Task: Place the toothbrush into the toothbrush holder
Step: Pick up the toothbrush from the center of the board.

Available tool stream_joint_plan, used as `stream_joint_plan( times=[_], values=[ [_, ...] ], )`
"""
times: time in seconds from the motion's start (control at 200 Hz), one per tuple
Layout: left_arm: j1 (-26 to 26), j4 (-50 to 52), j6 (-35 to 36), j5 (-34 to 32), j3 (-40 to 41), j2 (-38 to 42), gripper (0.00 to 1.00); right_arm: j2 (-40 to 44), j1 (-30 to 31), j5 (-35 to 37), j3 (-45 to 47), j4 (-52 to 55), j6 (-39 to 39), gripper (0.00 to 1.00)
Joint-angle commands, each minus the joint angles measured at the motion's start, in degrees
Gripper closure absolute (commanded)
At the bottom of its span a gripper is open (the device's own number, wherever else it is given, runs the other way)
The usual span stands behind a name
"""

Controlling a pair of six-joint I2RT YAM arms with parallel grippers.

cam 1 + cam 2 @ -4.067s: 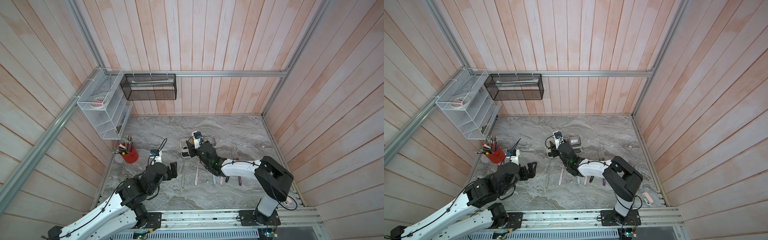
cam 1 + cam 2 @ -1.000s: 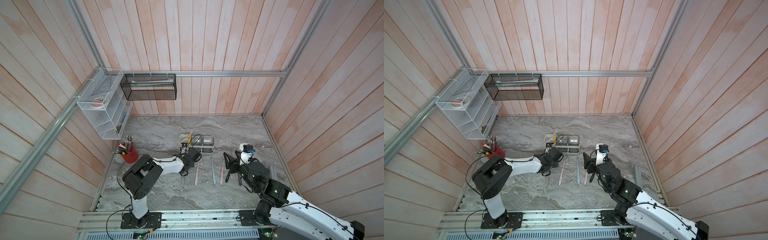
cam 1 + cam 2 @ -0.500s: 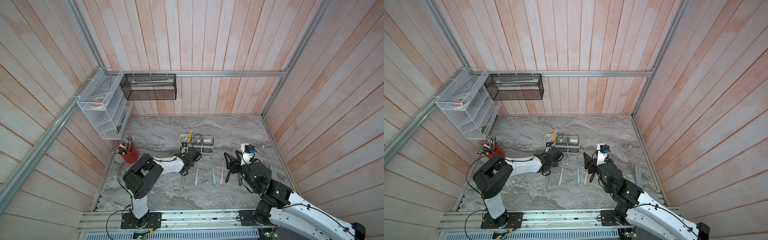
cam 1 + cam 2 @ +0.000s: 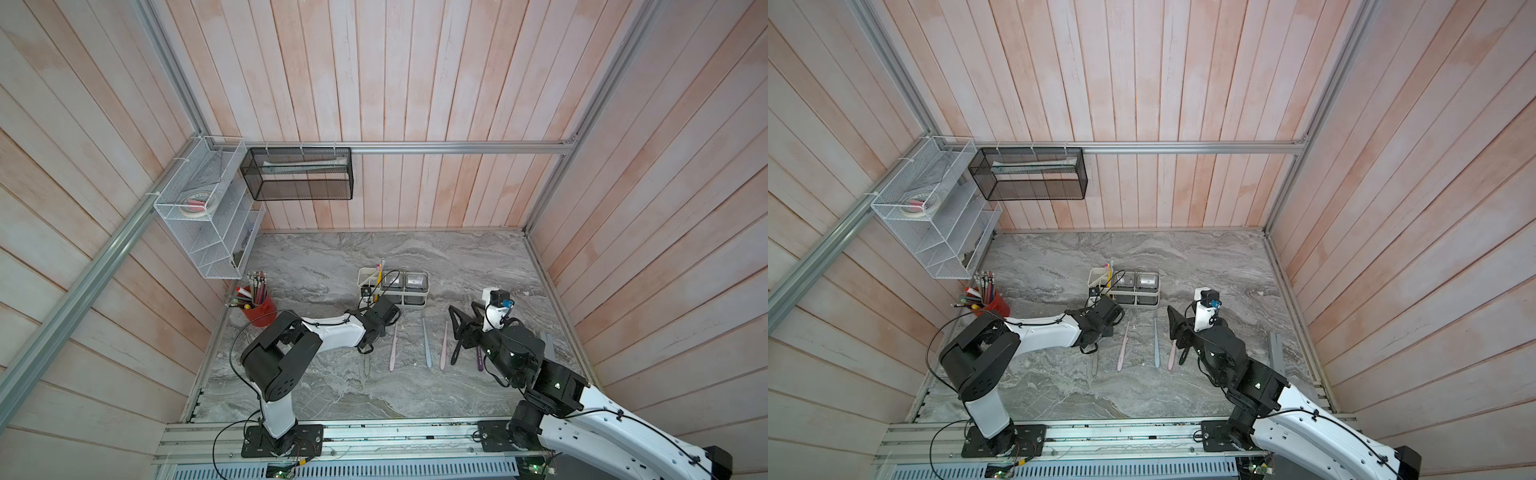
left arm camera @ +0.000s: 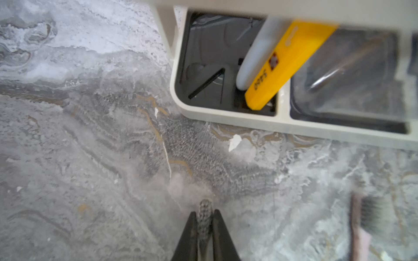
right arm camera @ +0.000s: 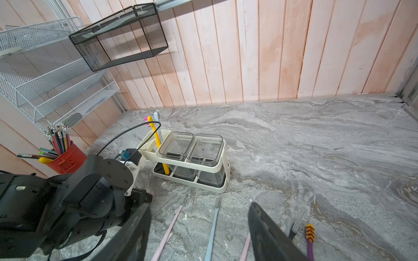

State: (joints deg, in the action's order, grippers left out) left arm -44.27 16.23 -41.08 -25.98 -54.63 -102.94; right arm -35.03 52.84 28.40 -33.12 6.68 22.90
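Note:
The white toothbrush holder (image 4: 419, 302) (image 4: 1152, 301) (image 6: 220, 184) stands mid-table, with a yellow and a pale toothbrush upright in its slotted end (image 5: 226, 117). My left gripper (image 5: 204, 214) is low on the table just in front of that end, closing on the bristled head of a grey toothbrush (image 5: 204, 209). That brush's faint handle (image 4: 366, 368) lies on the marble toward the front. My right gripper (image 6: 199, 208) (image 4: 456, 336) hangs open to the right with nothing between its fingers.
Pink (image 4: 392, 349), blue (image 4: 427, 345), pink (image 4: 444, 347) and purple (image 4: 478, 359) toothbrushes lie in a row between the arms. A red cup of pencils (image 4: 259, 305) stands at the left wall. A white wire rack (image 4: 208, 224) and a black mesh basket (image 4: 299, 178) hang on the walls.
Four seconds ago my right arm reached to the holder and my left was drawn back; now they have swapped. In the last second my right arm has hardly moved, while my left has shifted a little, its gripper closing on the grey brush.

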Motion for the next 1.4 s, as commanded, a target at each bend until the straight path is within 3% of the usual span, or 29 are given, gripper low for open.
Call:
stream_joint_plan(
  times=[0.0,0.345,0.595,0.75,0.975,1.165,1.395],
  values=[
    [0.07,1.61,-0.16,-0.12,1.10,1.48,0.87,0.48,0.59,-0.01,-1.84,1.33,0.69,0.30],
    [0.12,3.44,-0.31,-0.48,1.22,4.80,1.00,0.48,0.77,0.13,-1.85,2.28,1.03,0.30],
    [-1.00,2.76,1.67,2.07,4.37,18.71,1.00,-1.10,0.77,-3.91,-1.86,1.95,1.87,0.29],
    [-4.47,-1.35,5.04,3.77,7.84,30.22,1.00,-3.99,0.77,-11.18,-1.69,-0.90,2.38,0.29],
    [-9.90,-5.88,7.07,5.50,10.69,40.36,1.00,-9.30,0.75,-25.45,-1.76,-9.26,5.23,0.28],
    [-12.77,-7.96,7.07,3.80,12.05,43.99,1.00,-12.69,0.77,-36.19,0.92,-19.60,12.28,0.28],
    [-16.07,-10.04,6.19,1.07,11.01,43.60,1.00,-17.51,-0.05,-43.55,4.27,-29.27,19.34,0.29]
  ],
)
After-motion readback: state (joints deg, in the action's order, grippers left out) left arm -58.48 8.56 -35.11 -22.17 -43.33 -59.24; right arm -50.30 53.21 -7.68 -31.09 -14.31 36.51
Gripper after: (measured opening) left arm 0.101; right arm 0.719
